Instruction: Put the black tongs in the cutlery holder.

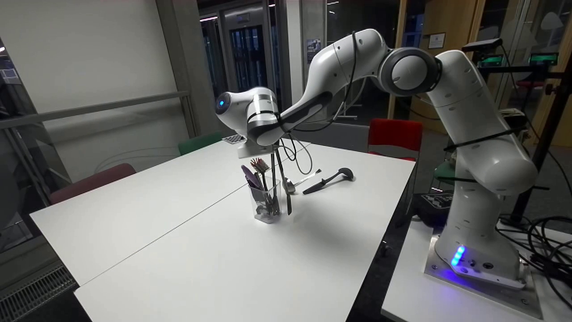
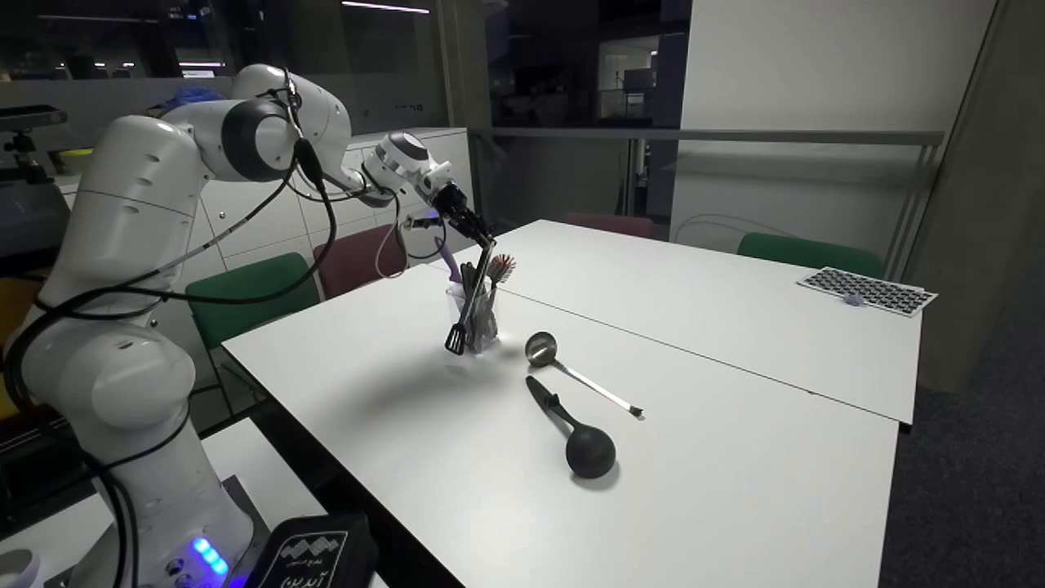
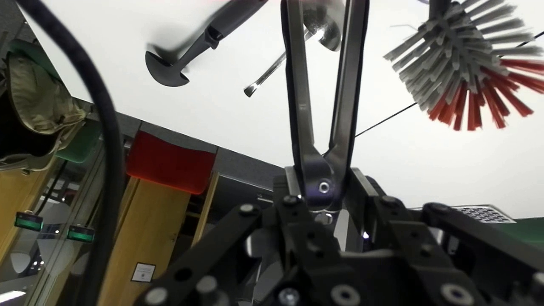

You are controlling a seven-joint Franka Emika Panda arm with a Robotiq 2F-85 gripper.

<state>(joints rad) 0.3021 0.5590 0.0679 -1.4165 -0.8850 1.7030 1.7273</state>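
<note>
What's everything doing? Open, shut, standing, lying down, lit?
claw: shut on the black tongs
black tongs: arms apart, one tip outside the cutlery holder
cutlery holder: standing, utensils inside
brush: in the cutlery holder, bristles up
black ladle: lying on the table
metal ladle: lying on the table
blue lights: lit

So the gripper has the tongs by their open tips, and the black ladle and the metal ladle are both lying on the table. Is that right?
Not quite: the gripper holds the tongs by their joined end, not their open tips, as the wrist view shows. The black ladle and the metal ladle are both lying on the table.
</note>
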